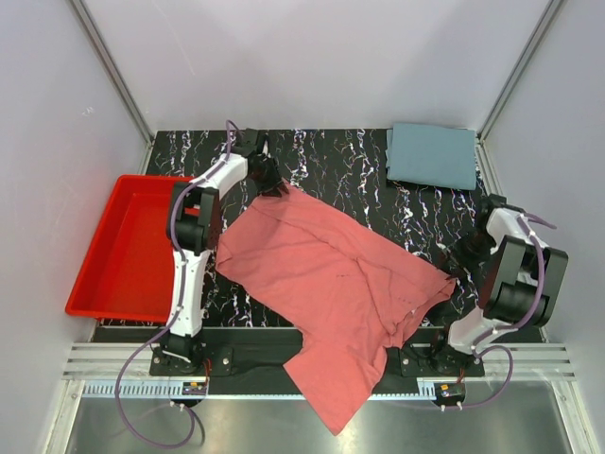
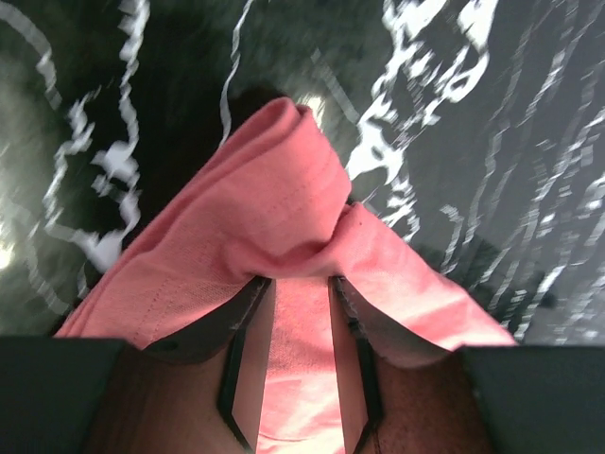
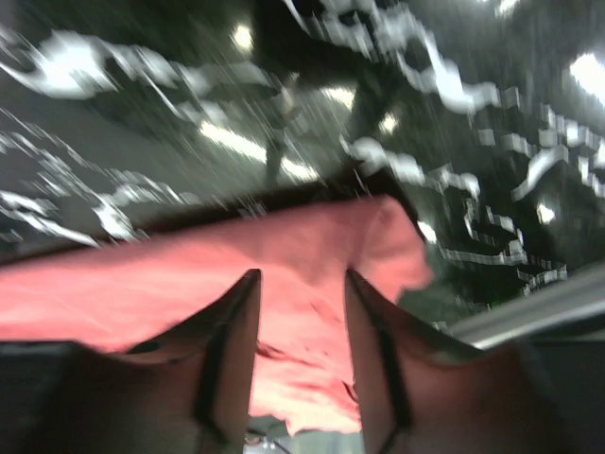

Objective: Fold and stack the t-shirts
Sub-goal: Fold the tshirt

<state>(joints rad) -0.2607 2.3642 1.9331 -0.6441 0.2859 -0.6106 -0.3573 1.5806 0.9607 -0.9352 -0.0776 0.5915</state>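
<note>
The salmon-pink t-shirt [image 1: 326, 274] lies spread diagonally across the table, and its near end hangs over the front edge. My left gripper [image 1: 274, 185] is at its far-left corner. In the left wrist view that gripper [image 2: 301, 282] is part open over a bunched fold of the pink cloth [image 2: 274, 189]. My right gripper [image 1: 459, 257] is at the shirt's right corner. In the blurred right wrist view it [image 3: 302, 274] is closing on the pink fabric [image 3: 236, 255], which drapes over both fingertips. The grey-blue t-shirt [image 1: 432, 156] lies folded flat at the back right.
A red plastic tray [image 1: 128, 248] stands at the table's left side. The black marbled tabletop [image 1: 340, 161] shows between the two shirts. White enclosure walls and metal posts close in the back and both sides.
</note>
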